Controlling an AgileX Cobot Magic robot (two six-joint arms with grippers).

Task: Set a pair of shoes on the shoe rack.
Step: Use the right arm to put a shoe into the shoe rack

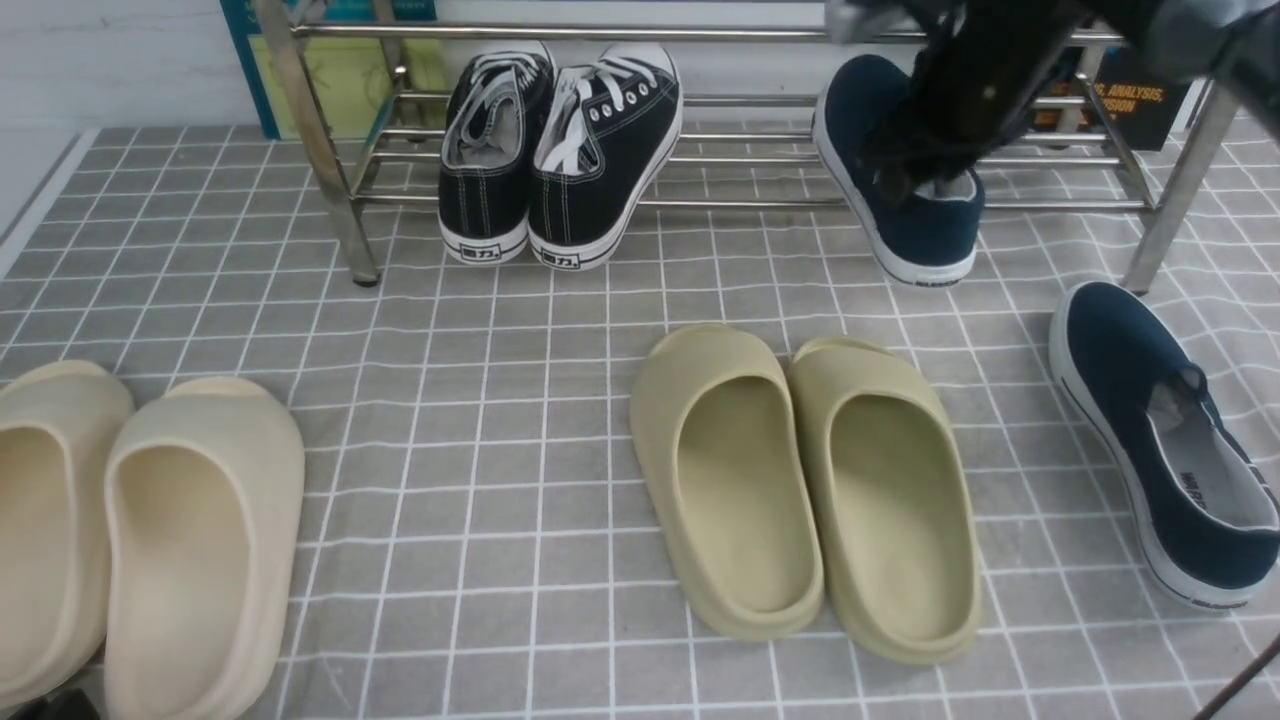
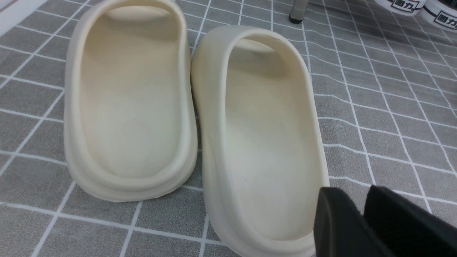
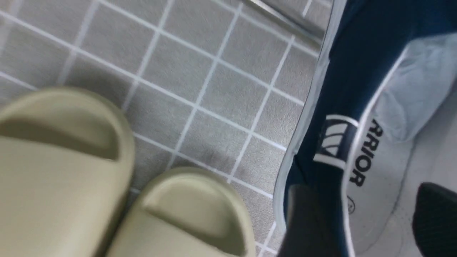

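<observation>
One navy slip-on shoe [image 1: 920, 230] lies tilted on the chrome shoe rack [image 1: 760, 203], toe on the bars and heel past the front bar. My right gripper [image 1: 915, 175] hangs over its heel opening. In the right wrist view that gripper [image 3: 371, 217] stands open: one finger is outside the shoe's navy side wall [image 3: 360, 64], the other over the grey-white insole, neither pressing it. The second navy shoe [image 1: 1150, 400] lies on the tiled mat at the right, in front of the rack's leg. My left gripper [image 2: 357, 194] hovers slightly open and empty beside the cream slides [image 2: 132, 100].
Black lace-up sneakers [image 1: 560, 150] rest on the rack's left half. Olive slides [image 1: 800, 480] lie mid-floor, close to the placed shoe's heel in the right wrist view. Cream slides [image 1: 150, 530] sit at the front left. A dark box [image 1: 1140, 105] stands behind the rack's right end.
</observation>
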